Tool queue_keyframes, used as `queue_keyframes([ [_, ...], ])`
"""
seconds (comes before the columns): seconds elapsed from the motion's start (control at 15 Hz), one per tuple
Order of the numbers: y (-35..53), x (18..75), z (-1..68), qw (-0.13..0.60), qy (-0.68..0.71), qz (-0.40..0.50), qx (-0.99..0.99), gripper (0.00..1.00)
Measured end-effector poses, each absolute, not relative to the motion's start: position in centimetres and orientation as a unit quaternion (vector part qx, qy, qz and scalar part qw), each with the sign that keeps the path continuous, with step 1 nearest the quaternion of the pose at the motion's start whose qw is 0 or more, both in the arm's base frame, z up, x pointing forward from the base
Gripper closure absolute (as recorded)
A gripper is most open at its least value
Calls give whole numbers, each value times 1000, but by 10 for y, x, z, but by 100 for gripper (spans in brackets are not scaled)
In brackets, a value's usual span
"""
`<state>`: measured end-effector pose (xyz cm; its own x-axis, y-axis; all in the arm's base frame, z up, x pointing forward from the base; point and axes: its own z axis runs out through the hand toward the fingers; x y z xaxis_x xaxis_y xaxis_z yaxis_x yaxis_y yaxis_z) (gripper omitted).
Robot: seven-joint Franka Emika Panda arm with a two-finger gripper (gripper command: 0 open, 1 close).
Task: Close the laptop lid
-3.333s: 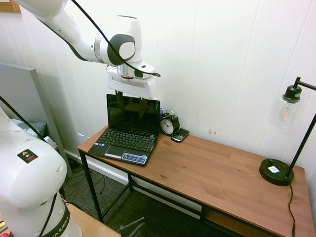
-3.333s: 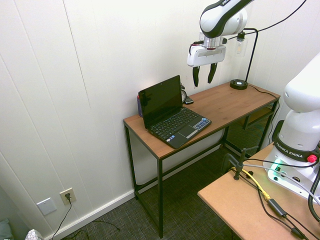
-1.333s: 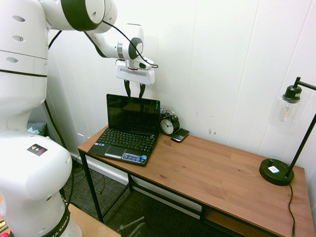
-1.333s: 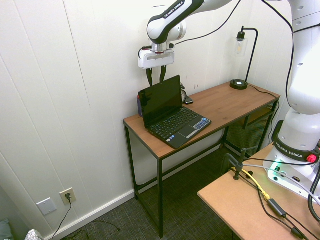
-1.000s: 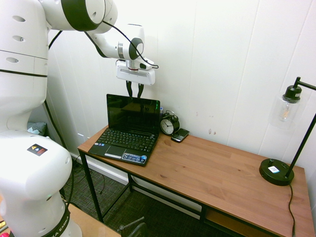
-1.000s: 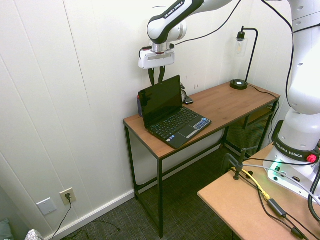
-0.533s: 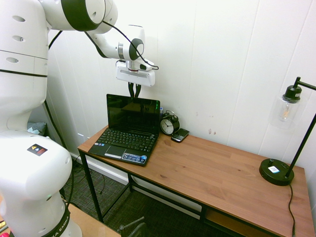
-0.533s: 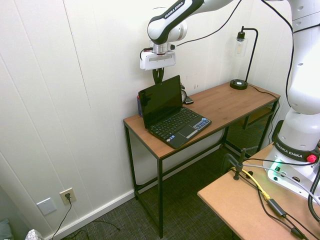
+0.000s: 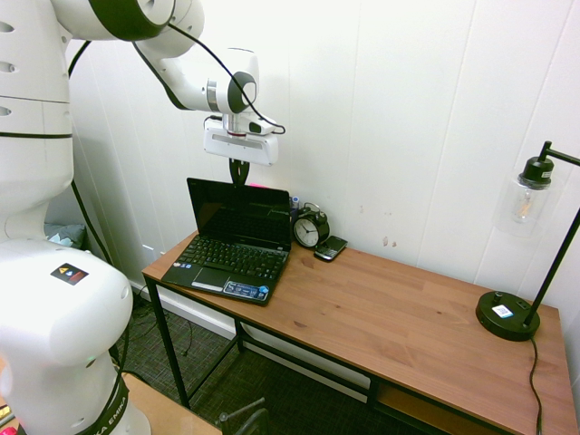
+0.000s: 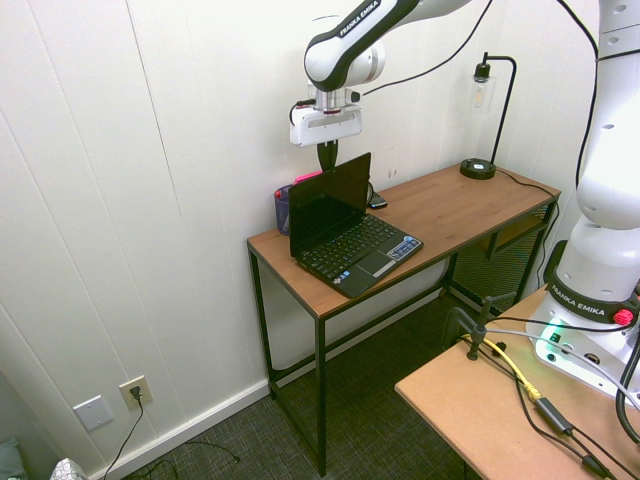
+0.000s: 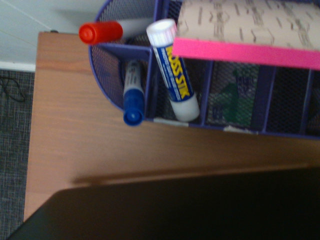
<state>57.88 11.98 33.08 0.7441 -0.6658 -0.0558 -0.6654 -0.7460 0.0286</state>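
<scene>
Gripper (image 9: 237, 172), jaws pressed together, behind the laptop lid (image 9: 241, 211)'s top edge; best pushed forward and downward, following the hinge arc.

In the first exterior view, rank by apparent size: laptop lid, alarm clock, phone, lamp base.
Largest to smallest:
1. laptop lid
2. lamp base
3. alarm clock
4. phone

The lamp base sits nearer the camera, so its rank over the clock is clear.

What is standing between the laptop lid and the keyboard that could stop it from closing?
Nothing visible does. The keyboard is bare, and the laptop lid stands open above it. The gripper, fingers shut, is right at the lid's top edge.
</scene>
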Motion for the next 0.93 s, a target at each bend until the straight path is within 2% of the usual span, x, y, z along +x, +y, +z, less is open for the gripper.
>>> queue_keyframes([
  [0.6, 89, 512, 271, 58, -356, -113, 926, 100],
  [0.93, 72, 497, 246, 65, -353, -160, 920, 100],
])
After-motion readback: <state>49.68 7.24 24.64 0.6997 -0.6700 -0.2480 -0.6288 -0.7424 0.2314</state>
